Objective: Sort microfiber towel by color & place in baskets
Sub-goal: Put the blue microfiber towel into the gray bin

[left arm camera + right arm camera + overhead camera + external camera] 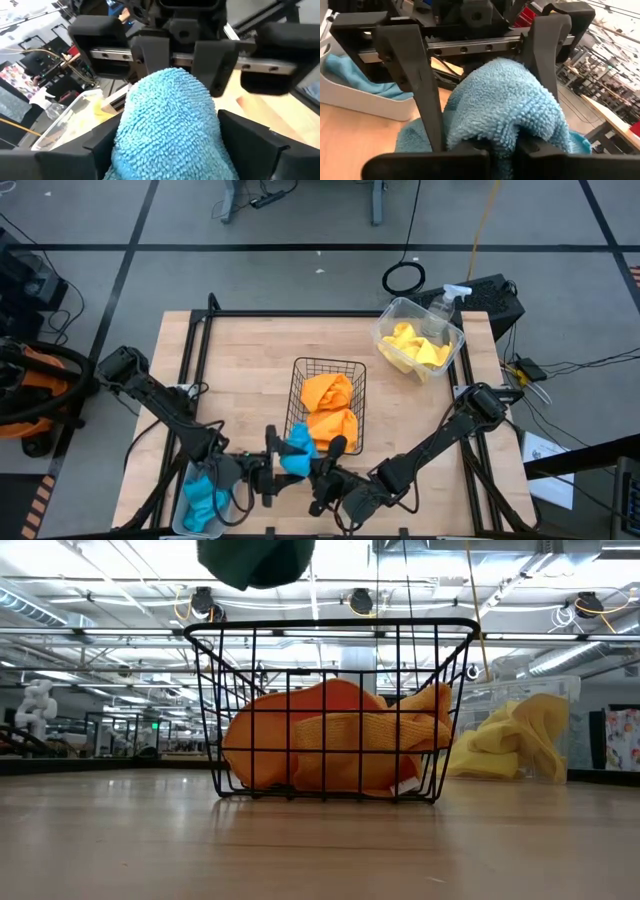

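Sorting looks nearly finished, judged from how the cloths lie. Both orange towels [329, 408] sit bunched in the black wire-mesh basket [356, 367] at the middle of the high view, and yellow towels [414, 346] fill the clear plastic tub [398, 307] at the upper right of the worktop [250, 360], beside a spray bottle [449, 299]; how many yellow cloths are in the tub I cannot count for sure. One teal-blue towel [203, 498] already lies in the pale grey-blue tray [229, 508] at the lower left. The last teal-blue cloth [298, 451] is held up above the worktop at the lower centre of the high view, between the two grippers, which meet there nose to nose. The right gripper [502, 145] has its fingers pinched tight on a fold of this cloth, as the right wrist view shows at the frame's bottom. The left gripper [165, 135] has its fingers spread wide on either side of the same cloth, with the fuzzy bundle lying between them; it does not appear to be clamped yet. What remains, I judge, is a handover to the left arm and a short carry to the tray at lower left, where the matching towel waits.
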You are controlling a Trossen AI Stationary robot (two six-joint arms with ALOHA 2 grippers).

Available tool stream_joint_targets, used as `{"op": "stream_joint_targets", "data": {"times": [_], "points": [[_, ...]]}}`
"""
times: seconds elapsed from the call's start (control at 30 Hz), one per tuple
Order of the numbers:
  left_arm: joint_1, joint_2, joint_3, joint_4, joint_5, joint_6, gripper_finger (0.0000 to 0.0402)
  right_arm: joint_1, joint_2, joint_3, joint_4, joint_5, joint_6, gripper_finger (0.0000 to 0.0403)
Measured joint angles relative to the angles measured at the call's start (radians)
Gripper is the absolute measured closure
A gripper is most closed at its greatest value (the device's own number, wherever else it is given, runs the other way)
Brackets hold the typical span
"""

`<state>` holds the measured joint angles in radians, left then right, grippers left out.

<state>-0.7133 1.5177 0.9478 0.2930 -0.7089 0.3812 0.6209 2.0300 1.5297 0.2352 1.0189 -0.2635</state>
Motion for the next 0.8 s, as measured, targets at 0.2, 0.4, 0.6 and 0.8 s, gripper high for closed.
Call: {"op": "stream_joint_targets", "data": {"times": [0.2, 0.4, 0.6, 0.8], "points": [[-0.006, 0.000, 0.000, -0.048, -0.003, -0.009, 0.0167, 0.001, 0.000, 0.000, -0.006, -0.011, 0.012, 0.0360], [-0.022, 0.000, 0.001, -0.061, 0.022, -0.006, 0.0245, 0.017, 0.000, 0.000, -0.018, -0.038, 0.021, 0.0294], [-0.025, 0.002, 0.001, -0.068, 0.024, -0.009, 0.0245, 0.028, -0.022, 0.001, -0.145, -0.078, 0.128, 0.0300], [-0.031, 0.002, 0.010, -0.076, 0.024, -0.008, 0.0263, 0.028, -0.042, 0.004, -0.253, -0.158, 0.216, 0.0341]]}}
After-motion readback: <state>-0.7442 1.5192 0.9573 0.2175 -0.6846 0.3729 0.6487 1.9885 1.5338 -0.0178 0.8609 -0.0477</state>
